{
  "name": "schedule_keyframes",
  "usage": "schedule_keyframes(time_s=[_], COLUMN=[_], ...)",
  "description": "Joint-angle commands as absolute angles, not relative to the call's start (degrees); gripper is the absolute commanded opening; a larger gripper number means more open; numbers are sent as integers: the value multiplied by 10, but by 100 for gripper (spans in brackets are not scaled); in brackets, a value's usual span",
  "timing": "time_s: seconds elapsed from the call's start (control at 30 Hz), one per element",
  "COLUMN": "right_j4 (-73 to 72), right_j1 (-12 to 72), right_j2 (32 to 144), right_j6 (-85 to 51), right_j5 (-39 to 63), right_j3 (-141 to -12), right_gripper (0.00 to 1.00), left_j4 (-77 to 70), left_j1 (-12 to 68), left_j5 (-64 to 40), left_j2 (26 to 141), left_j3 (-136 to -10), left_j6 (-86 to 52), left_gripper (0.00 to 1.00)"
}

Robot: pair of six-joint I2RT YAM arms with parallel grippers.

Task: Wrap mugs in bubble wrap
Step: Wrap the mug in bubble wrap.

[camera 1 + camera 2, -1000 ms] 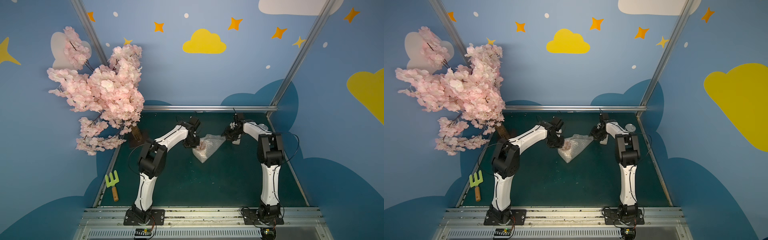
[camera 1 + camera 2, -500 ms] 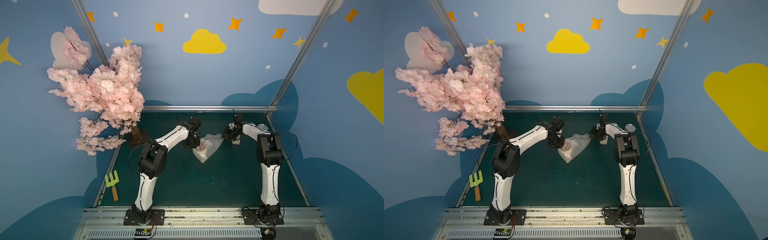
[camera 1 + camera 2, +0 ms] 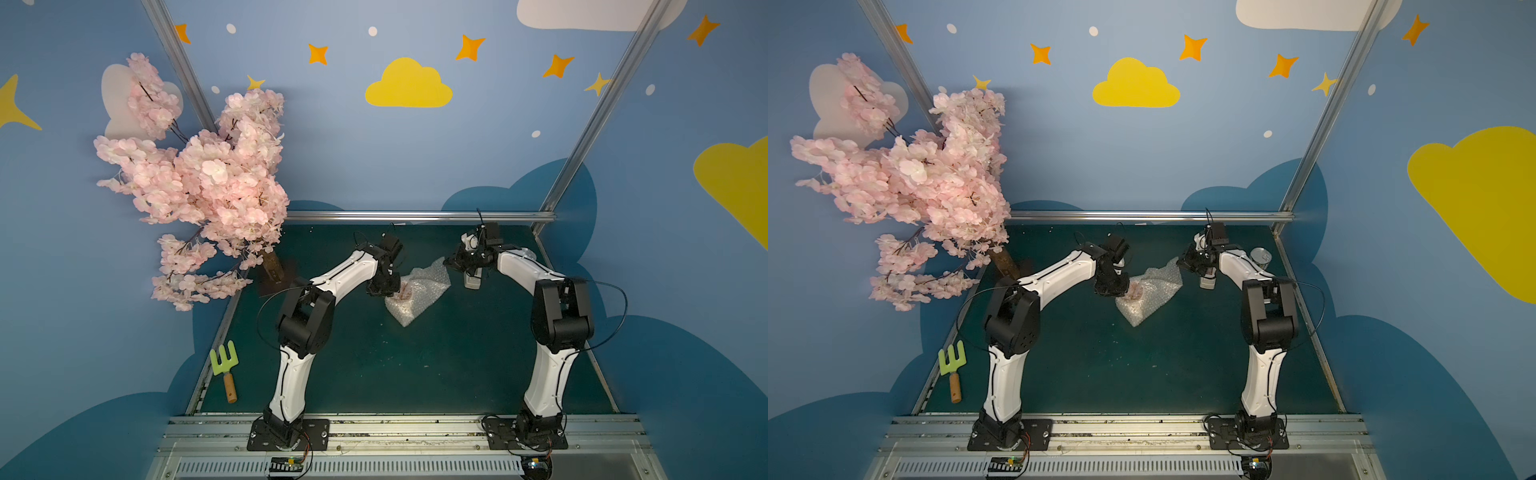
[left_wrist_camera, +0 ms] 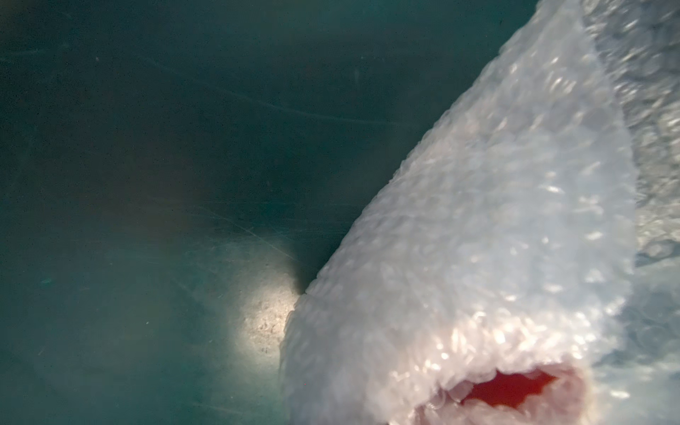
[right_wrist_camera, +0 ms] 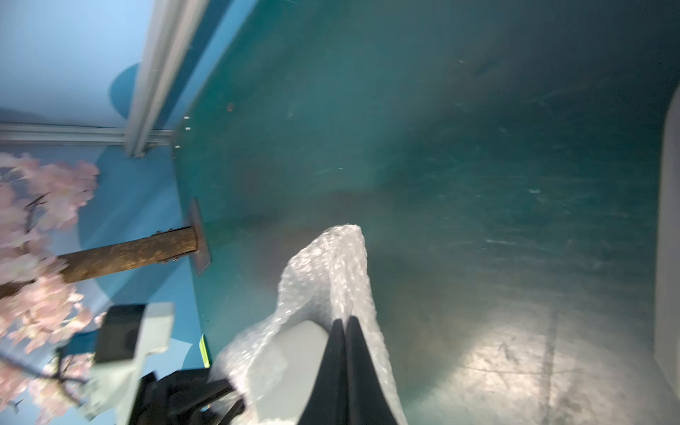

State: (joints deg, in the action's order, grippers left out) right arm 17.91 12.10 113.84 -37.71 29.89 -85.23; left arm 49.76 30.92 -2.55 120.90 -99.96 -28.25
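So the mug (image 4: 511,388) is lying on its side toward the back of the counter (image 3: 374,365), rolled up inside the bubble wrap (image 3: 422,291). All we get of it is the glossy red inside peeking through a ragged gap and some of its smooth whitish outside beside the right fingers, plus a pinkish blur in both top views. The wrap is whitish, knobbly with little bubbles, and bunched into a lumpy wedge with one loose corner sticking up.

The left fingers (image 3: 386,291) sit right at the mouth end, touching the bundle, and we reckon they're there to pin it so it can't roll. They're tucked under their own wrist. They're nearly closed, but on what we can't tell.

The right fingers (image 5: 335,360), smooth, black and tapered, are pressed flat together with that loose corner seemingly nipped between them, probably to pull the flap over.

Just beside that arm is the small white tape dispenser (image 3: 472,282), handy for sealing. The shiny metal can (image 3: 1261,254) stands further back, out of the way.
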Motion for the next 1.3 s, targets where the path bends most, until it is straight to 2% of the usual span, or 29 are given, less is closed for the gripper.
schedule_keyframes(time_s=[0.0, 0.33, 0.67, 0.97, 1.27], right_j4=[182, 125, 110, 149, 294], right_j1=[122, 140, 193, 245, 257], right_j2=[1115, 1092, 1086, 1122, 1167], right_j6=[-367, -381, -377, -380, -310], right_j5=[318, 490, 587, 585, 475], right_j3=[-845, -815, -785, -783, -812], right_gripper=[0, 0, 0, 0, 0], left_j4=[521, 526, 528, 525, 521], left_j1=[314, 314, 318, 319, 320], left_j5=[-23, -26, -29, -32, -32], left_j2=[1237, 1246, 1255, 1261, 1260], left_j3=[-1000, -1018, -1028, -1033, -1036], left_j6=[-275, -276, -282, -292, -297], left_gripper=[10, 10, 10, 9, 8])
